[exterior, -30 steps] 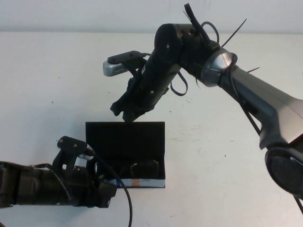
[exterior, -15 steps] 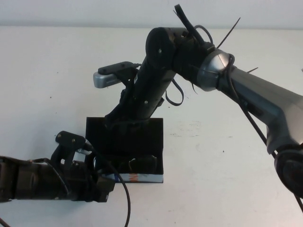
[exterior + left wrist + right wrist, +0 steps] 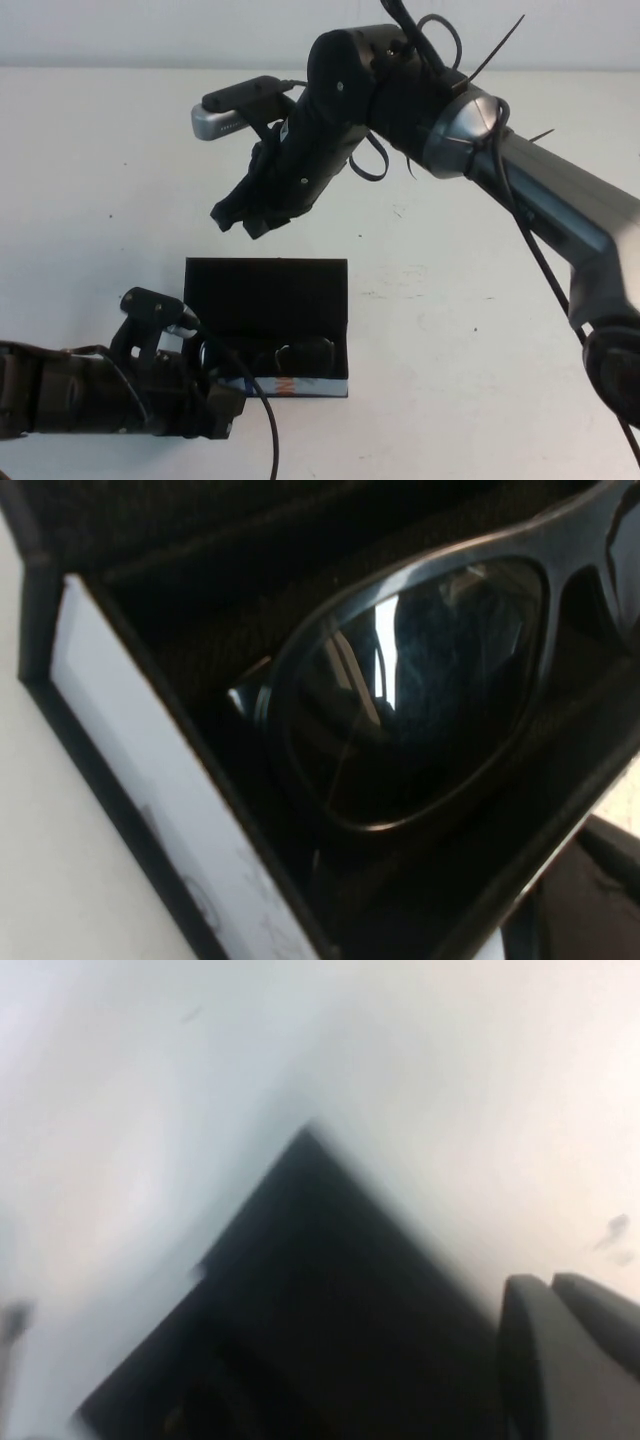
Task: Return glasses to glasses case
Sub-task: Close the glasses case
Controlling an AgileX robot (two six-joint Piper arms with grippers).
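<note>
White matte tabletop meets a pale wall at the back; on it lies the flat black rectangular glasses case, lid open, holding the dark plastic-framed glasses. The right gripper hovers above the lid, fingers together, empty. The left gripper sits at the case's front left corner, its opening impossible to judge.
</note>
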